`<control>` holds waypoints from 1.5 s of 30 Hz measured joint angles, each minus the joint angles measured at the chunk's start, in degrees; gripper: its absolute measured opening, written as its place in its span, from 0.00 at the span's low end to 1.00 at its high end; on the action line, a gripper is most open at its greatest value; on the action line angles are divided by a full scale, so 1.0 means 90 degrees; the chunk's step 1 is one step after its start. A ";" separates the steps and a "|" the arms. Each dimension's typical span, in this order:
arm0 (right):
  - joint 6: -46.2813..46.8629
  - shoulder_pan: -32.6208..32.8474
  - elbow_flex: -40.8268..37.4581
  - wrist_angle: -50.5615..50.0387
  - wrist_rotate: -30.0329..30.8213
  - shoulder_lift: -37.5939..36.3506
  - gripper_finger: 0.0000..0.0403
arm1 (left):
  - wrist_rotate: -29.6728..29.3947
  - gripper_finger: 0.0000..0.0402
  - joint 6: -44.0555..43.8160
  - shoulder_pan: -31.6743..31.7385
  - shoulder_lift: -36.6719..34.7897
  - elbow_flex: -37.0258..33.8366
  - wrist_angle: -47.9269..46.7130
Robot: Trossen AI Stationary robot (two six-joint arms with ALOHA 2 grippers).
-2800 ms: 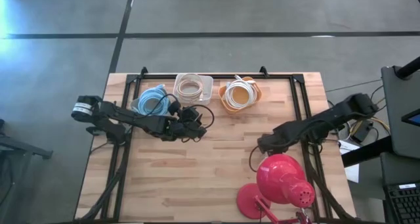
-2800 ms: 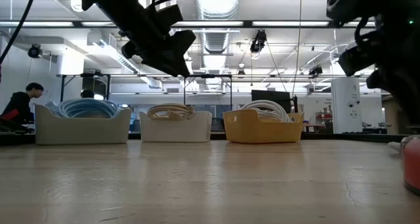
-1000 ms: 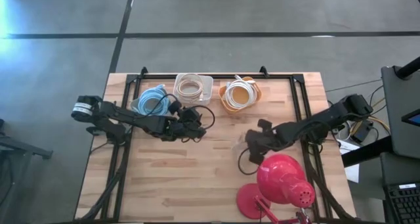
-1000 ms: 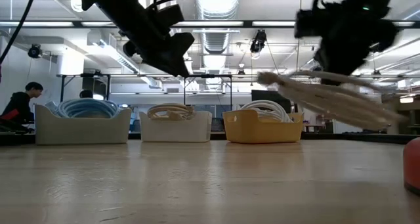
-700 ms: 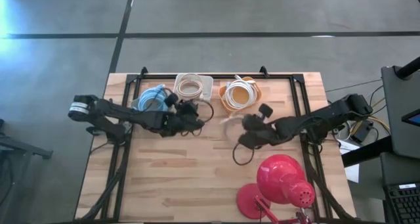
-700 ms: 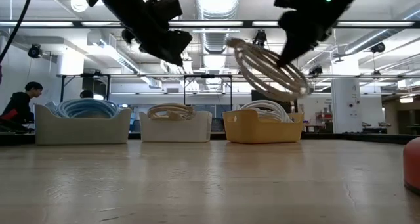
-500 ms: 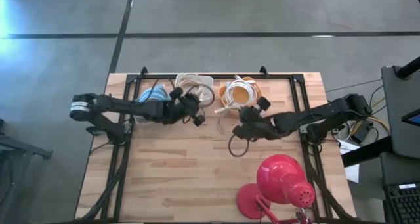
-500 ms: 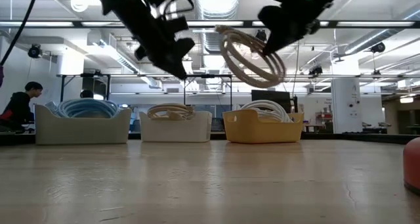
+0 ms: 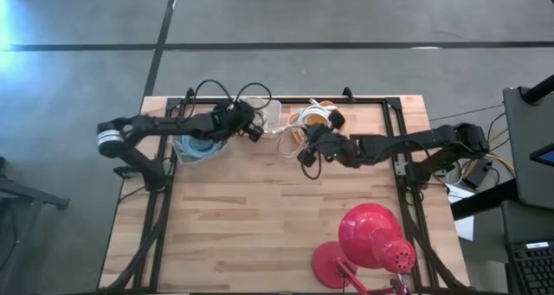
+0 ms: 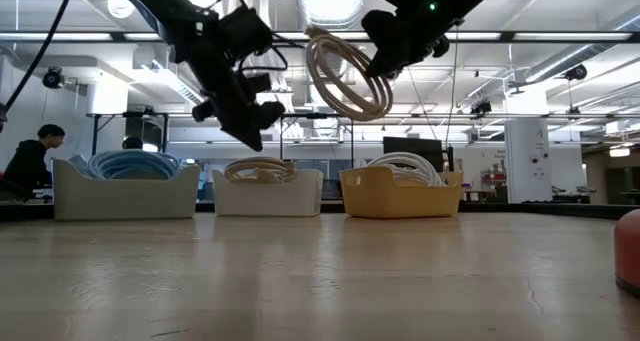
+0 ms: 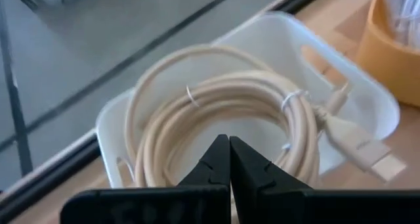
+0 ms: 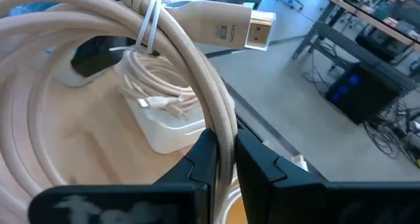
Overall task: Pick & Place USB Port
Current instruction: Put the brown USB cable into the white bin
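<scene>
A beige coiled cable (image 9: 290, 139) with an HDMI plug (image 12: 223, 23) hangs in the air between the white bin (image 9: 268, 110) and the orange bin (image 9: 327, 122). My right gripper (image 9: 300, 146) is shut on it. In the low view the coil (image 10: 345, 71) juts out tilted from that gripper (image 10: 385, 51), high above the table. My left gripper (image 9: 253, 131) hovers shut over the near rim of the white bin (image 11: 289, 27), holding nothing. Another beige coil (image 11: 216, 99) lies inside that bin. My right gripper pinches the bundled strands of the coil (image 12: 222, 122) between its two fingers, at one spot on the ring. The fingers lie across the strands. The coil is lifted clear of the table and stands tilted, its plug end at the far side of the ring.
A bin with a blue cable (image 9: 197, 144) stands left of the white bin. All three bins (image 10: 400, 193) sit in a row along the far edge. A red lamp (image 9: 372, 239) occupies the near right corner. Bare wood lies in the middle and near left.
My right gripper has carried the beige coil up and away from the lamp, toward the table's far edge and left, to the gap between the white and orange bins; the coil has swung from flat to tilted. My left gripper has gone toward the far edge, over the white bin.
</scene>
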 joint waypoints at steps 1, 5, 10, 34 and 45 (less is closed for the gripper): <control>-0.0002 -0.0053 0.0000 0.0028 -0.0002 0.0000 0.09 | 0.0106 0.00 -0.0018 0.0049 0.0036 -0.0020 -0.0007; -0.0019 -0.0305 -0.0007 0.0603 -0.0025 0.0057 0.09 | 0.0237 0.00 0.0010 0.0107 0.0135 -0.0035 -0.0006; -0.0272 -0.0728 -0.0005 0.1991 -0.0972 0.0497 0.09 | 0.0175 0.00 0.0486 0.0105 -0.0083 0.0079 0.0085; 0.0186 -0.2286 0.5011 -0.1043 -0.1812 0.4861 0.09 | -0.0928 0.00 0.0454 -0.0522 -0.2699 -0.0629 -0.0677; -0.0320 -0.2291 0.7295 -0.3383 -0.1945 0.6226 0.12 | -0.0931 0.00 0.0330 -0.0527 -0.2707 -0.0999 -0.0675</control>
